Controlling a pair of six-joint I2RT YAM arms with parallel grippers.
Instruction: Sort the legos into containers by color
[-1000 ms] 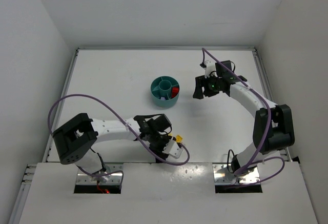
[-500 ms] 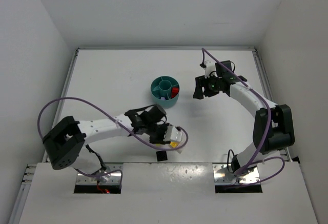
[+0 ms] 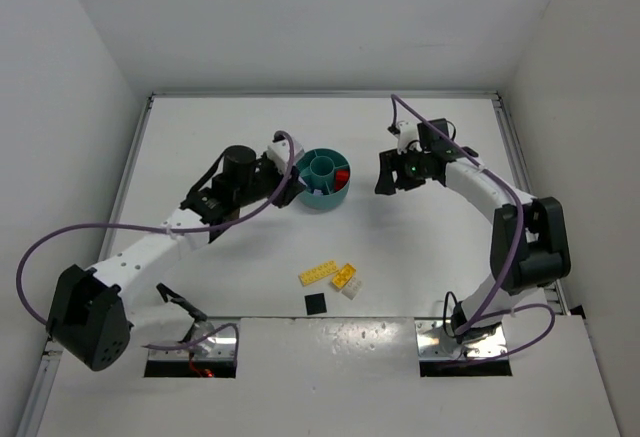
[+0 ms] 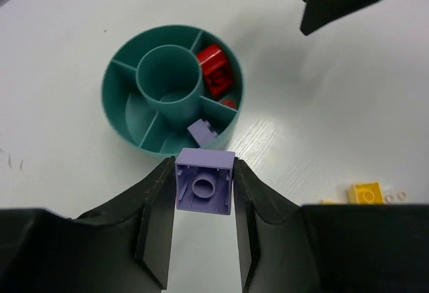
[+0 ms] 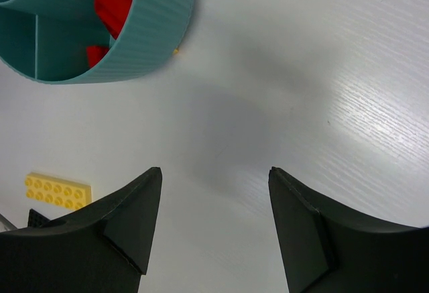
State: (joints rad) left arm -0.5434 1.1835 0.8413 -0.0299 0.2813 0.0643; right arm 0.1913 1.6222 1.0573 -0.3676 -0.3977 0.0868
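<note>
White walls boxed in a smooth tabletop (image 3: 200, 157) with a faint sheen. Near its middle sat the round teal dish (image 4: 127, 115), ribbed outside, with red legos (image 4: 213, 68) in one curved section and a small purple piece (image 4: 203, 132) in another. At the dish's rim the left gripper (image 4: 204, 167) pinched a hollow-bottomed purple brick (image 4: 204, 187). Beside the dish the right gripper (image 5: 214, 176) hung spread and empty over bare table. The yellow legos (image 3: 344, 277) lay near the front edge, well apart from both arms.
</note>
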